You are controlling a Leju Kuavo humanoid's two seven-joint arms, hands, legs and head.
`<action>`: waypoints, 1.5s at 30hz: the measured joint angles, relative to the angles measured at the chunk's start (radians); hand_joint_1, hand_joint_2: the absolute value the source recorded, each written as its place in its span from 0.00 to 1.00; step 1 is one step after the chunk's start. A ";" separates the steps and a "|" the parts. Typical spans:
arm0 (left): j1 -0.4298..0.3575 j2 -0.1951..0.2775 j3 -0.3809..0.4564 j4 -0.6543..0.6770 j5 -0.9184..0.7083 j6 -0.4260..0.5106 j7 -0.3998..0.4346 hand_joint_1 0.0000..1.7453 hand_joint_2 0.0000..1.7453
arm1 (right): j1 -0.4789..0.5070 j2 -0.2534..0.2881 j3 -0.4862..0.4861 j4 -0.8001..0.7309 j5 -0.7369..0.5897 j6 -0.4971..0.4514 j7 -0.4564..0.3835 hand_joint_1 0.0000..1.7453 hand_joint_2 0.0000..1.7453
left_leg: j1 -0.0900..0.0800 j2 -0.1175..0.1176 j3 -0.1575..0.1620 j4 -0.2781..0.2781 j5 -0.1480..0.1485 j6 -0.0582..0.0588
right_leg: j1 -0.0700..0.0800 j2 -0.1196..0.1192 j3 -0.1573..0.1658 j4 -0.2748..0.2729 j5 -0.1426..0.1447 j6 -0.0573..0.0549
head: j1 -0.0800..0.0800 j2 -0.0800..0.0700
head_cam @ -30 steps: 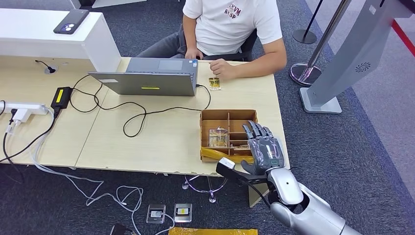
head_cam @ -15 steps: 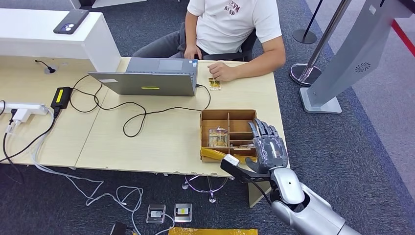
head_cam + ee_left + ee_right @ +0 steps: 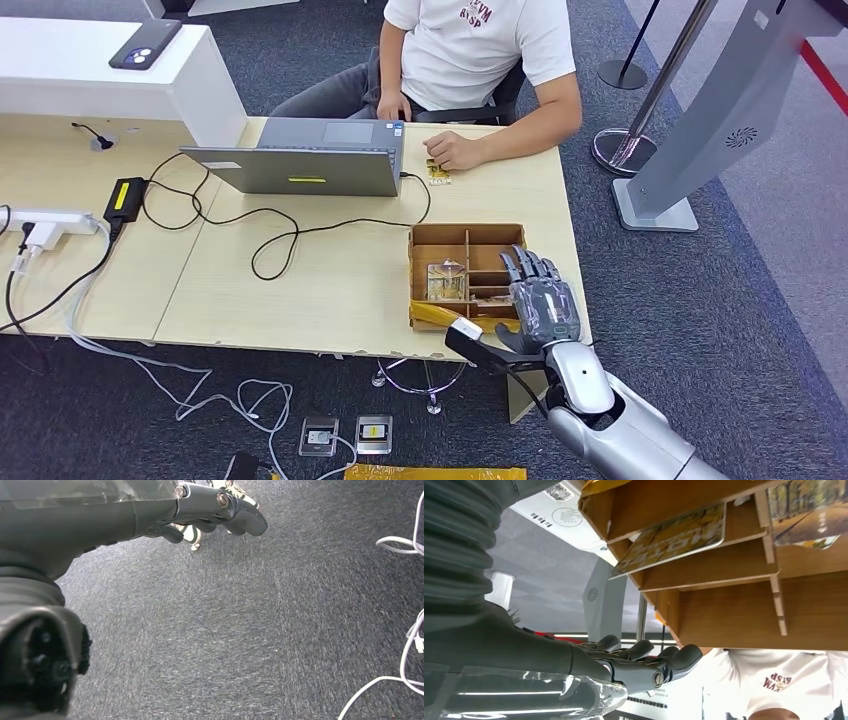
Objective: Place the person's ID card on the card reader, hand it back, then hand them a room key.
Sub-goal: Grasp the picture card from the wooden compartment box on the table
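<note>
Head view, right hand [image 3: 540,300]: positioned lower right of centre, over the right side of the wooden divided box [image 3: 440,238] at the table's [image 3: 320,290] near edge; fingers extended and spread, nothing held; thumb pointed left above the table edge.
Right wrist view, same hand [image 3: 644,662]: fingers stretched out beside the box [image 3: 724,610], apart from its wall; a yellow printed card [image 3: 674,540], probably a room key, leaned in one compartment.
Head view, another card [image 3: 446,281]: stood in a left compartment of the box.
Small card [image 3: 437,174], possibly the ID card though too small to confirm: lay on the table at upper centre, just beside the person's hand [image 3: 452,150].
Laptop [image 3: 305,155]: sat left of that card, cables trailing toward the frame's left.
Left wrist view, left hand [image 3: 210,507]: hung over grey carpet [image 3: 240,630], fingers loosely extended, nothing in them; white cables [image 3: 407,635] at the right edge
</note>
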 joint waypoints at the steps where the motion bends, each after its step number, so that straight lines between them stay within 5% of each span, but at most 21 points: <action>1: 0.000 0.000 0.000 0.000 0.000 0.000 0.000 0.00 0.00 | 0.000 0.003 0.000 0.004 0.000 0.003 -0.003 0.34 1.00 | 0.000 0.000 0.000 0.000 0.000 0.000 | 0.000 0.000 0.000 0.000 0.000 0.000 | 0.000 0.000; 3: 0.000 0.000 0.000 0.000 0.003 0.000 0.000 0.00 0.00 | 0.000 0.012 0.000 0.013 -0.002 0.011 -0.009 0.77 1.00 | 0.000 0.000 0.000 0.000 0.000 0.000 | 0.000 0.000 0.000 0.000 0.000 0.000 | 0.000 0.000; 5: 0.000 0.000 0.000 0.000 0.008 0.000 0.000 0.00 0.00 | 0.000 0.020 0.000 0.023 -0.004 0.020 -0.013 1.00 1.00 | 0.000 0.000 0.000 0.000 0.000 0.000 | 0.000 0.000 0.000 0.000 0.000 0.000 | 0.000 0.000; 29: 0.001 0.000 0.000 0.000 0.011 0.000 0.000 0.00 0.00 | -0.007 0.055 -0.001 0.073 -0.023 0.033 -0.031 1.00 1.00 | 0.000 0.000 0.000 0.000 0.000 0.000 | 0.000 0.000 0.000 0.000 0.000 0.000 | 0.000 0.000; 45: 0.001 -0.001 0.000 0.000 -0.020 0.000 0.000 0.00 0.00 | -0.068 0.070 -0.026 0.080 0.032 -0.096 -0.030 1.00 1.00 | 0.000 0.000 0.000 0.000 0.000 0.000 | 0.000 0.000 0.000 0.000 0.000 0.000 | 0.000 0.000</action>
